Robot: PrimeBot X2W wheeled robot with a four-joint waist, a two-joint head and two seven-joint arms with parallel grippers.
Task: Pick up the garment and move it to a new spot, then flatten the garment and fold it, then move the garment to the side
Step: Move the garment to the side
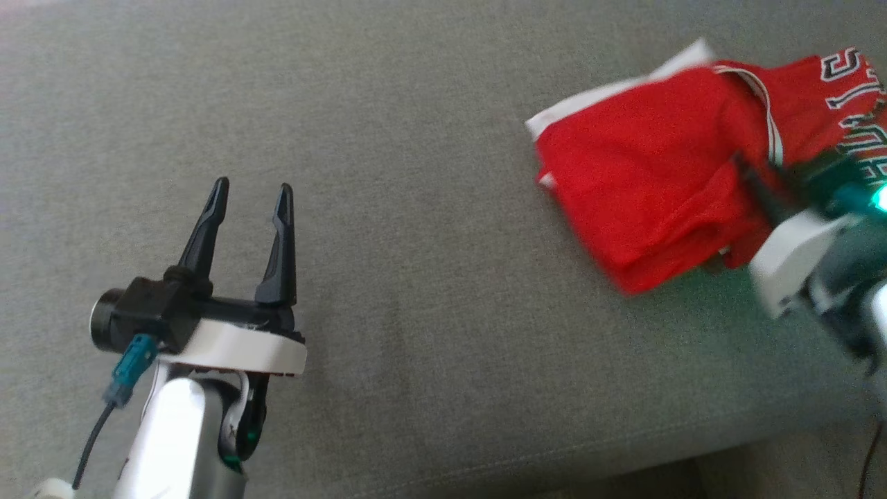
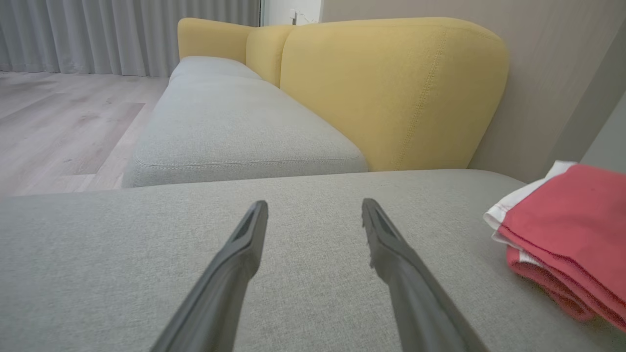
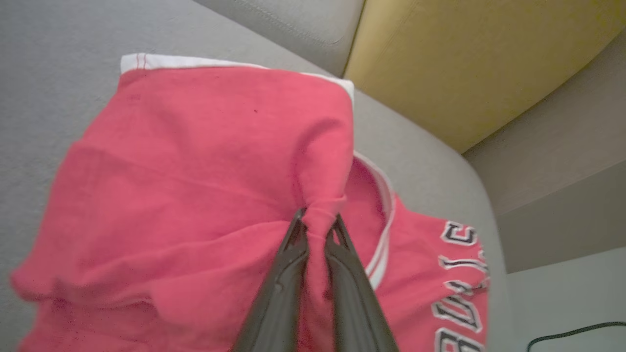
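Observation:
The garment is a red jersey with white trim and black-and-white lettering, folded into a thick stack at the right of the grey cushion. My right gripper is shut on a pinched fold of its red fabric. In the head view that gripper sits blurred at the stack's right side. My left gripper stands open over bare cushion far to the left, nothing between its fingers. In the left wrist view the garment lies off to the right.
A yellow sofa backrest rises behind the cushion, with another grey seat beyond it. The wood floor and curtains lie further left. The cushion's front edge runs along the bottom of the head view. A black cable lies on the floor.

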